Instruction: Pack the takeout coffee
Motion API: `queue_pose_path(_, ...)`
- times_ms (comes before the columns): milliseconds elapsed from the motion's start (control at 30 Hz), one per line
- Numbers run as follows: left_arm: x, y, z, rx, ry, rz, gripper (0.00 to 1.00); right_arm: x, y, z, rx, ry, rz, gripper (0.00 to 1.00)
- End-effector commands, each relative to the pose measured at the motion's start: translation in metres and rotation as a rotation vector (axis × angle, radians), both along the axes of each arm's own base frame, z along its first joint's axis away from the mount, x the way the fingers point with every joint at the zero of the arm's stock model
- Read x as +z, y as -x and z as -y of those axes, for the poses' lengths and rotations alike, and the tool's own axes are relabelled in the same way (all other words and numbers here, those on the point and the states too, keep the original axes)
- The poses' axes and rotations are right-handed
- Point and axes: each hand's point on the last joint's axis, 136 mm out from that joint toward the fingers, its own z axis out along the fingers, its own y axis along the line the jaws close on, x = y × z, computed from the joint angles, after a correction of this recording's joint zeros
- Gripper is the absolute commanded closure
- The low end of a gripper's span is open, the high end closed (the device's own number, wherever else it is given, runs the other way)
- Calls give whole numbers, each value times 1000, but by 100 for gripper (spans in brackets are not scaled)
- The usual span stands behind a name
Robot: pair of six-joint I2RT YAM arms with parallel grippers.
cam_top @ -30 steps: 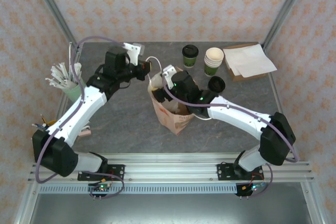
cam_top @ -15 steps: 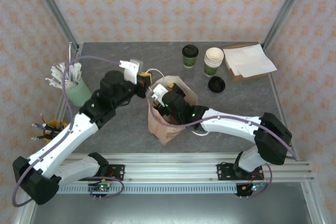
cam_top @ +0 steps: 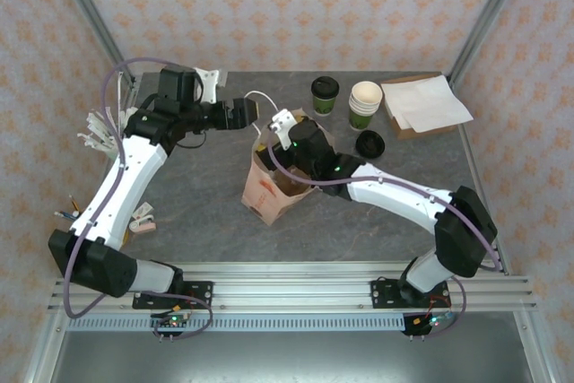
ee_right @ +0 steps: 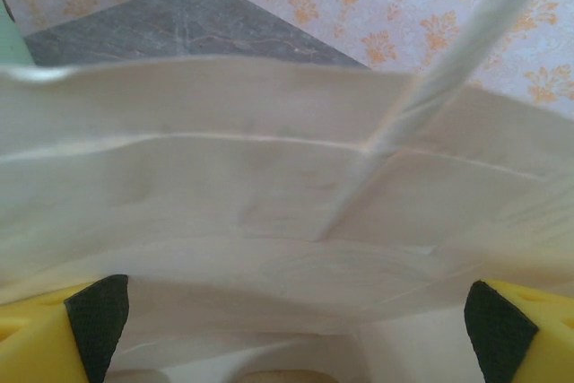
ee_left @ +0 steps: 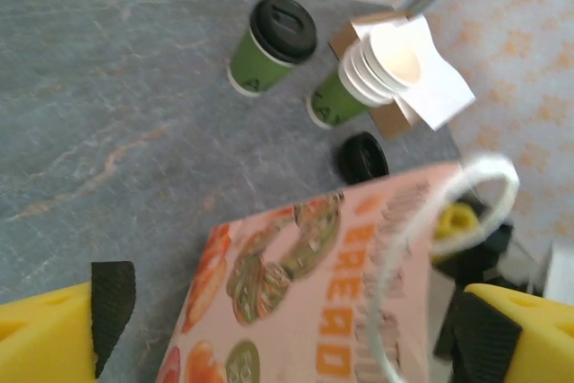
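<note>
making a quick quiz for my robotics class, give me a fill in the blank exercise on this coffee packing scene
1. The lidded green cup stands on the table, topped with a ___ lid.
2. The right gripper reaches into the paper ___.
3. The left gripper has its jaws ___.
4. The orange word printed on the bag reads ___.

Missing words: black; bag; open; BREAD

Dark-green takeout coffee cup (cam_top: 325,100), black lid (cam_top: 325,86) on, upright, far side of table (cam_top: 197,213)
</note>
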Motion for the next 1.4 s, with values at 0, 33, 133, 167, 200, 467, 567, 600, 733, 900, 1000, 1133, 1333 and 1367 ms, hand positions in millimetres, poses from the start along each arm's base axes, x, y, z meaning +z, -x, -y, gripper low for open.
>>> queue_pose_path(0, 8, 38, 8, -153, -10, 39, 0, 36, -3, -8, 21, -95, -29, 1)
queue_pose_path(33, 11, 47, 13, -206, 3, 53, 0, 40, -3, -8, 25, -90, -33, 1)
queue_pose_path(133, 3, 62, 18, -281, -21, 75, 0, 41, 0, -8, 36, -78, -47, 1)
queue_pose_path(167, -2, 63, 16, -277, -60, 73, 0, 39, 1, -8, 41, -74, -48, 1)
queue_pose_path(200, -7, 62, 15, -268, -99, 74, 0, 39, 2, -8, 45, -72, -47, 1)
queue_pose_path(467, -17, 54, 38, -334, -159, 80, 11, 18, 6, -3, 91, 84, -60, 1)
queue_pose_path(567, -38, 55, 23, -288, -258, 60, 13, 11, 7, 5, 78, 134, -60, 1)
queue_pose_path(600, -45, 52, 11, -234, -314, 58, 13, 13, 7, 6, 73, 130, -60, 1)
queue_pose_path(733, -51, 35, -34, 1, -472, 81, 9, 50, 19, -1, 142, 47, -27, 1)
queue_pose_path(900, -48, 43, -1, -128, -337, 81, 9, 56, 3, 25, -26, 62, -39, 1)
queue_pose_path(1000, -35, 52, 22, -221, -207, 142, 8, 55, 3, 13, 13, 39, -80, 1)
queue_pose_path(1133, -20, 61, 18, -227, -185, 209, 4, 63, -5, -16, 9, -36, -142, 1)
queue_pose_path(1333, -18, 81, -3, -214, -159, 110, 0, 54, 3, -44, 68, -9, -176, 1)
queue_pose_path(1367, -21, 82, -6, -192, -162, 84, 0, 56, 5, -47, 87, -17, -181, 1)
